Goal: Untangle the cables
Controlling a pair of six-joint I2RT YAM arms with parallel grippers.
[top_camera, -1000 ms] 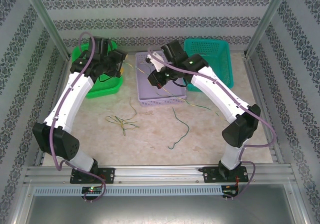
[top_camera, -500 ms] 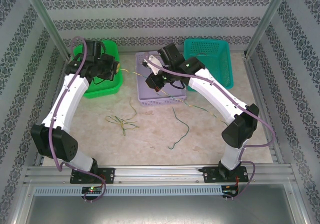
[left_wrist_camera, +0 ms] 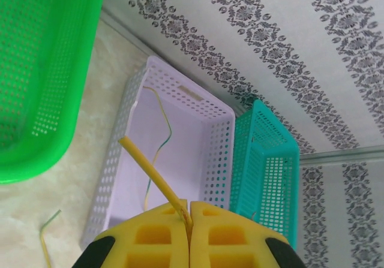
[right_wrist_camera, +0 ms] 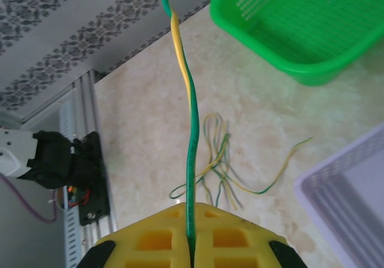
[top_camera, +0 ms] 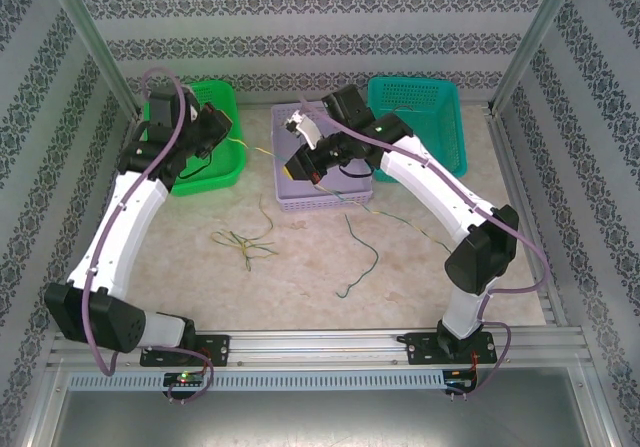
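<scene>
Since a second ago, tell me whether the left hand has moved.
Yes. The left hand has shifted left over the green basket, toward its left rim.

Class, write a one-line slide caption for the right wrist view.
Right gripper shut on a thin yellow-green cable, over a tangle of cables on the beige table.

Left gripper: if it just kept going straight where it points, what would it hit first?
Probably the lilac basket; the left gripper, shut on a yellow cable, aims into it. Depth is unclear.
</scene>
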